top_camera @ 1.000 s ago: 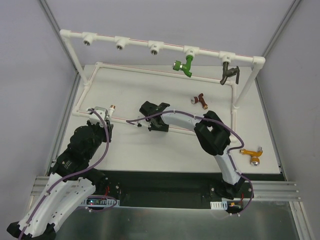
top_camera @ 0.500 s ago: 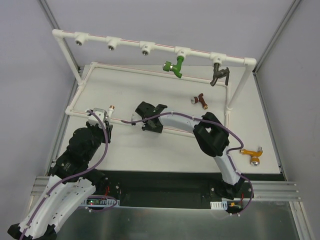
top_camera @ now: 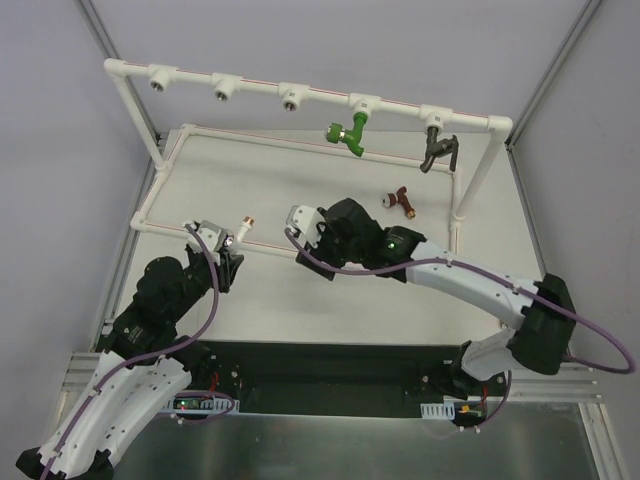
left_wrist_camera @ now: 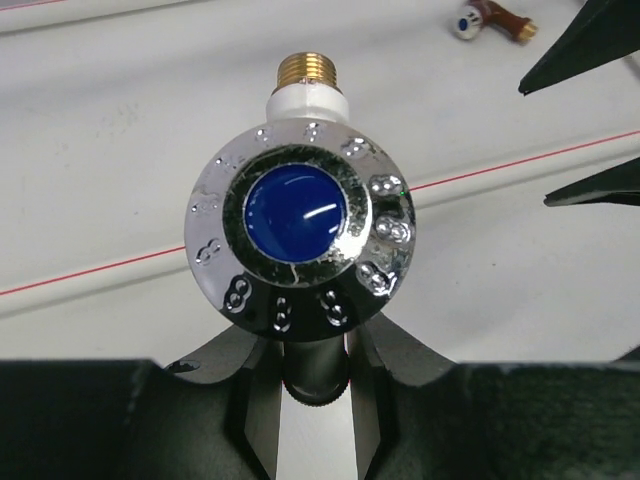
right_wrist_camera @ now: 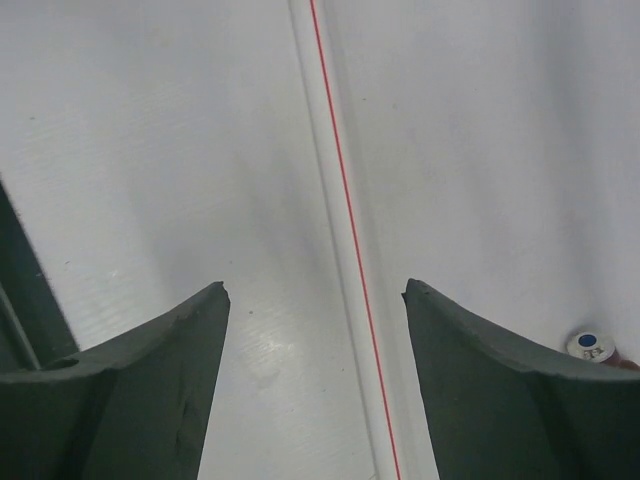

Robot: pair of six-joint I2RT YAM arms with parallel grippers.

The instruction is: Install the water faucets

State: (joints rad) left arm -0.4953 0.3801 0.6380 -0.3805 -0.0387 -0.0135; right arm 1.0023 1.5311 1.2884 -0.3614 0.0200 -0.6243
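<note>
Clamping the white faucet [left_wrist_camera: 300, 215] between left jaws; right jaws parted, empty, over the pipe [right_wrist_camera: 340, 250].

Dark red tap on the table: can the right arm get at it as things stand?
Probably yes. The right claw is open and empty, and the dark red tap lies loose on the table close by, with nothing between them.

No readable text anywhere. Closest thing: the chrome cap [left_wrist_camera: 300, 235] on the white faucet [left_wrist_camera: 308, 100] has raised marks round its rim, too smeared by glare to make out. Its blue centre disc [left_wrist_camera: 296, 210] is blank. The pipe [right_wrist_camera: 325, 200] carries only a plain red stripe.
</note>
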